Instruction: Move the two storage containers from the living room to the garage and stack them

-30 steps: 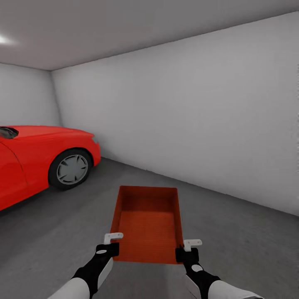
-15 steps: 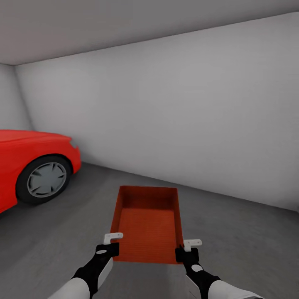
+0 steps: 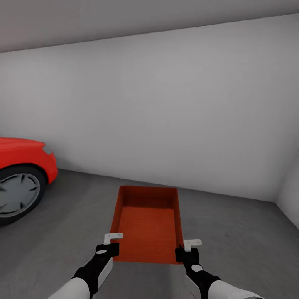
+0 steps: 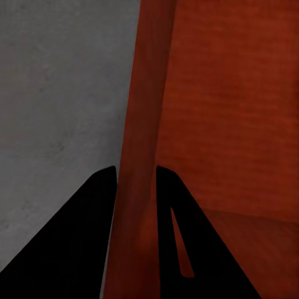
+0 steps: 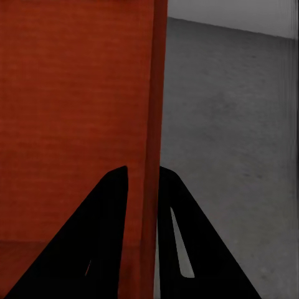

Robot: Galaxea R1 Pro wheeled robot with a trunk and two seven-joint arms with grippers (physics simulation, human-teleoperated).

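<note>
Ahead, the garage floor (image 3: 232, 245) runs bare to the white wall (image 3: 166, 116), red car (image 3: 20, 166) aside. I judge I should keep the storage container (image 3: 147, 226) level. My left gripper (image 3: 109, 245) and right gripper (image 3: 187, 248) pinch its side walls at the near corners.

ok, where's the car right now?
Head view: the red car sits at the far left edge on the garage floor, well left of the held storage container.
</note>
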